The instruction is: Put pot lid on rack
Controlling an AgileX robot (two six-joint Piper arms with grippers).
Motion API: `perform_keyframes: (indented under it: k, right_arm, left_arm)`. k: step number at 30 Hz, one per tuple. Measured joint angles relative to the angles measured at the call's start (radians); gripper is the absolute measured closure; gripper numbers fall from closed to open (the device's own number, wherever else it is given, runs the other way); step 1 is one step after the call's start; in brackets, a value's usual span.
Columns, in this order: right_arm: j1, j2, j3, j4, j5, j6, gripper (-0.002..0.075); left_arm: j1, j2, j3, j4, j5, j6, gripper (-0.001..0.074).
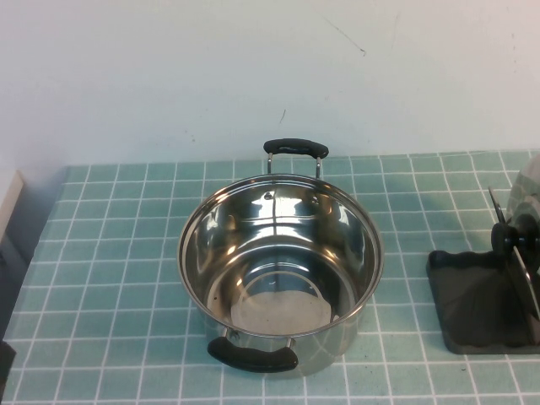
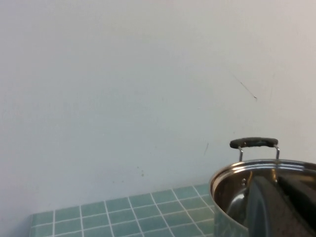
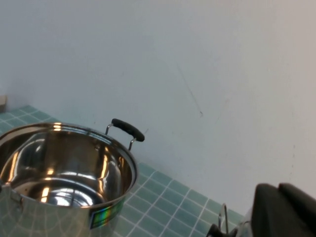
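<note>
Fingers: left gripper (image 2: pixel 284 207) state cannot tell; right gripper (image 3: pixel 284 210) likewise, above rack. Shiny domed steel lid (image 1: pixel 525 236) upright in wire rack on grey tray (image 1: pixel 477 295); retreat clear without nudging.

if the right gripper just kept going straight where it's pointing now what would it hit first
Probably the pot lid, which shows just past the right gripper at the edge of the right wrist view, standing on edge in the rack. Depth is unclear. Beyond it is only the wall. The left gripper is near the pot.
</note>
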Motion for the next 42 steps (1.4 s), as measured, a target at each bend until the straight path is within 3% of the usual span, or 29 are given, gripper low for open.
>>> perform_keyframes:
  k: [14, 20, 23, 27, 31, 36, 42]
  right_arm:
    - [0.0, 0.0, 0.001, 0.015, 0.111, 0.016, 0.0727]
    - [0.0, -0.002, 0.048, -0.204, 0.064, 0.037, 0.0727]
    - [0.0, -0.022, 0.141, -0.319, -0.108, 0.137, 0.0727]
    - [0.0, -0.057, 0.316, -0.572, -0.361, 0.451, 0.0727]
    - [0.0, -0.084, 0.482, -0.738, -0.391, 0.773, 0.0727]
    - [0.0, -0.086, 0.594, -0.748, -0.351, 0.854, 0.0727]
    - [0.0, -0.088, 0.6, -0.744, -0.353, 0.921, 0.0727]
  left_arm:
    - [0.0, -0.002, 0.007, 0.113, -0.184, 0.0, 0.0737]
    - [0.0, -0.002, 0.007, 0.121, -0.251, 0.0, 0.0737]
    - [0.0, -0.002, 0.007, 0.125, -0.281, 0.0, 0.0737]
    - [0.0, -0.002, 0.007, 0.127, -0.316, 0.0, 0.0737]
    - [0.0, -0.002, 0.007, 0.129, -0.353, 0.0, 0.0737]
    - [0.0, -0.002, 0.007, 0.131, -0.403, 0.0, 0.0737]
    - [0.0, -0.002, 0.007, 0.133, -0.446, 0.0, 0.0737]
